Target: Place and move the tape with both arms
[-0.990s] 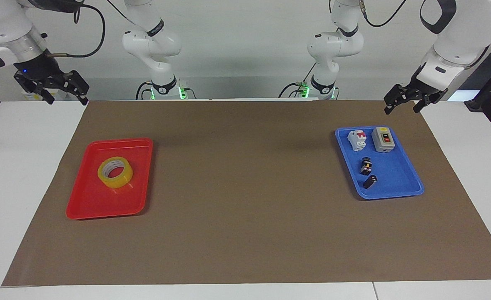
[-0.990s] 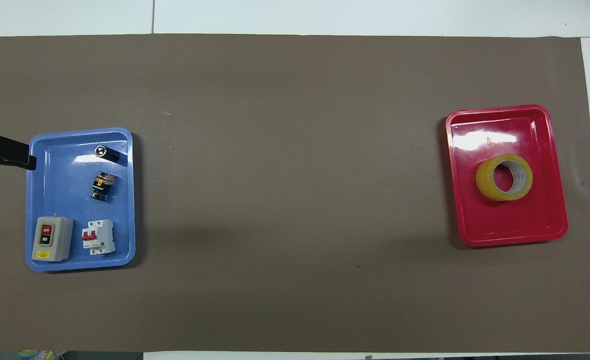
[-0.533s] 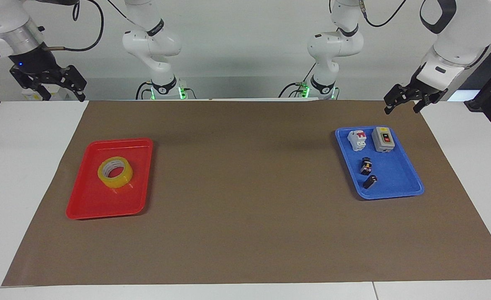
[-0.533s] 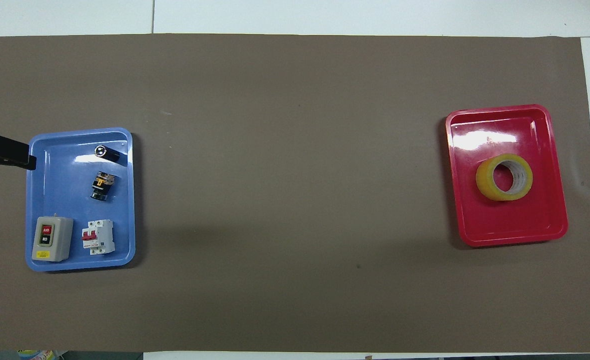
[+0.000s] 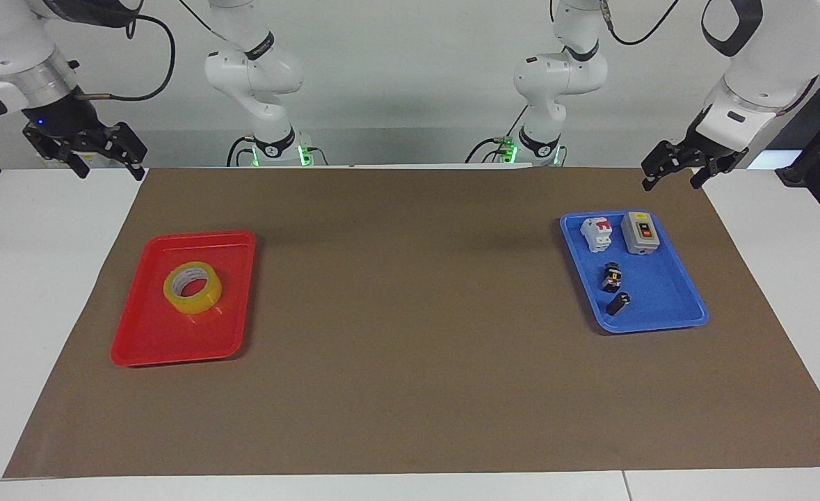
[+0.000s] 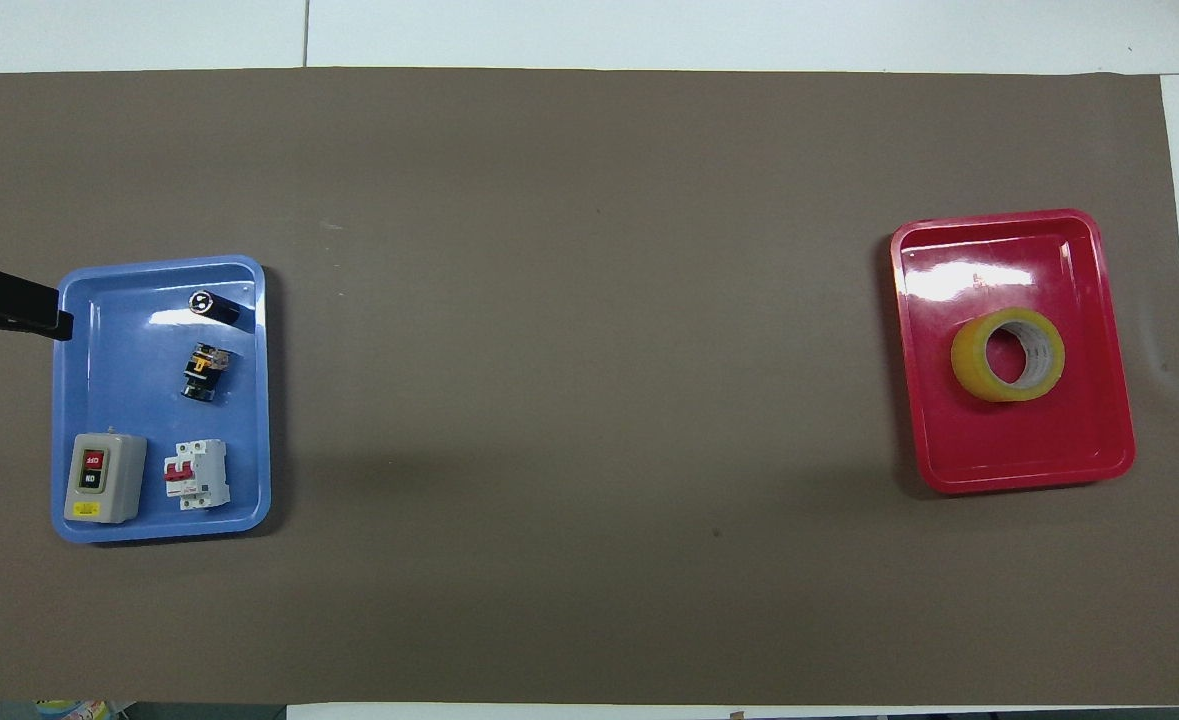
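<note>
The right gripper (image 5: 107,161) hangs with its fingers spread and nothing in them high up at the red tray's end of the table, about level with the tray from front to back. In that tray the tape (image 5: 193,287), a translucent yellow ring with a white core, lies flat. The left gripper (image 5: 674,175), also spread and bare, waits over the blue tray's (image 5: 660,320) end, well apart from the tape, so the right arm looks better placed to take it.
</note>
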`<state>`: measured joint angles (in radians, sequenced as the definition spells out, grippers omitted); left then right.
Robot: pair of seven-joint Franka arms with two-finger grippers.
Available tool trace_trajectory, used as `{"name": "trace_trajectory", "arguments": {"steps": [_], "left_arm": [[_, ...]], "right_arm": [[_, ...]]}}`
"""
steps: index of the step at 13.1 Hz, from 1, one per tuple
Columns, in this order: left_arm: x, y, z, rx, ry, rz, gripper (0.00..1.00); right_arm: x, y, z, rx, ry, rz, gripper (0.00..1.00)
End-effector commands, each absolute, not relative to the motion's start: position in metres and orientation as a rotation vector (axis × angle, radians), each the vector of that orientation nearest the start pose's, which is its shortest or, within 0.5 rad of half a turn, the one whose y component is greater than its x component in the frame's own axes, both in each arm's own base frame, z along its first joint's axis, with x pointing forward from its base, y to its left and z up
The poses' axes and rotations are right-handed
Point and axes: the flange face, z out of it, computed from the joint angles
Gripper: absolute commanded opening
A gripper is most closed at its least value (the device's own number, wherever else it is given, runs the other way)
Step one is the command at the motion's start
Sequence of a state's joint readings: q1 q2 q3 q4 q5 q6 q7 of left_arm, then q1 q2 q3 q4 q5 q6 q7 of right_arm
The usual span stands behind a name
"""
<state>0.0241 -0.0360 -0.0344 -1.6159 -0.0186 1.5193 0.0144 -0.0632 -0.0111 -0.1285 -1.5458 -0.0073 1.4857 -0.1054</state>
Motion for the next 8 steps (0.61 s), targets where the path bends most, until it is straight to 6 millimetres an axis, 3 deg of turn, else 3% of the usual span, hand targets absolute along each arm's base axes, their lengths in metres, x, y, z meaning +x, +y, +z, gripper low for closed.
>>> {"name": "trace_trajectory", "arguments": {"steps": [1, 8], "left_arm": [[0.5329, -0.006, 0.6222, -3.174, 0.046, 0.107, 1.0], [0.533, -0.006, 0.6229, -3.174, 0.046, 0.104, 1.0]], "right_arm": [[0.5212, -0.1078, 0.6248, -3.145, 0.147, 0.061, 1.0], [0.523, -0.1039, 0.6288, -3.148, 0.136, 0.049, 1.0]]}}
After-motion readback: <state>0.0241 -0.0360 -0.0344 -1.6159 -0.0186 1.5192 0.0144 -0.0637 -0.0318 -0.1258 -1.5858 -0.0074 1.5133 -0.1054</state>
